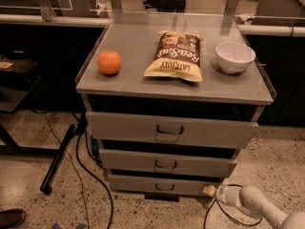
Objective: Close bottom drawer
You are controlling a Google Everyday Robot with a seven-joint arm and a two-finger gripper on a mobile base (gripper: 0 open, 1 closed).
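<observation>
The grey cabinet has three drawers. The bottom drawer [162,185] is the lowest and shortest front, with a small dark loop handle [164,187]. Its front stands only slightly out from the cabinet. My gripper [209,191] is low at the right, at the end of a white arm [259,208] that comes in from the lower right corner. Its tip touches the right end of the bottom drawer's front.
The top drawer [170,130] and middle drawer [166,163] stick out a little. On the cabinet top [133,82] lie an orange [109,62], a chip bag [176,56] and a white bowl [234,57]. Black cables [81,171] and a dark pole [58,159] lie on the floor at left.
</observation>
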